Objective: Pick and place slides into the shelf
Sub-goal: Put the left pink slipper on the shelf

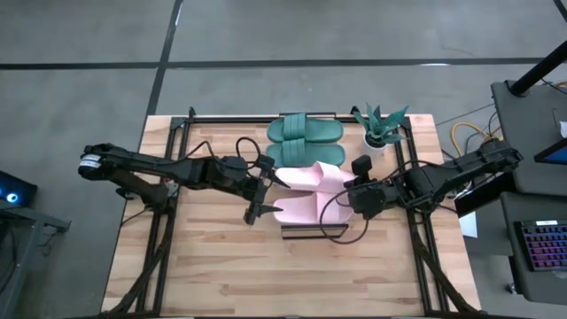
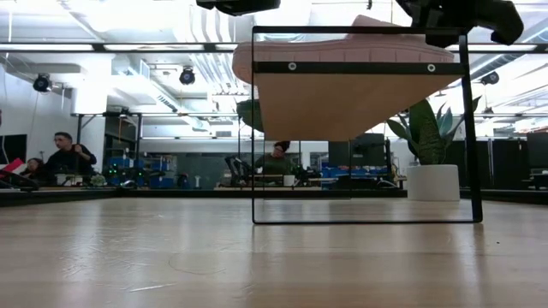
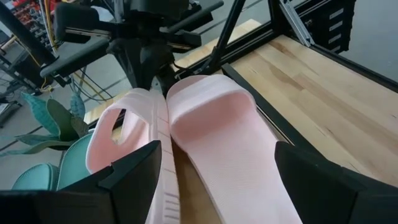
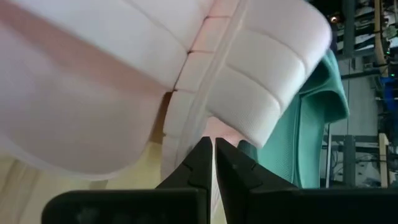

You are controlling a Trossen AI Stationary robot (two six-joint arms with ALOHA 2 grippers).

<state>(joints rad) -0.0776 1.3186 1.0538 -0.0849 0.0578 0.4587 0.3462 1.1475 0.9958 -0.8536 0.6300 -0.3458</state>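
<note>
1. Your high view looks straight down on the whole table (image 1: 221, 283) and both arms.
2. Your low view sits at tabletop height, facing level across the wood into the room, close under the shelf (image 2: 360, 67).
3. Your left wrist view looks very closely over the pink slides (image 3: 217, 137).
4. Your right wrist view presses against the same pink slides from the opposite end.
</note>
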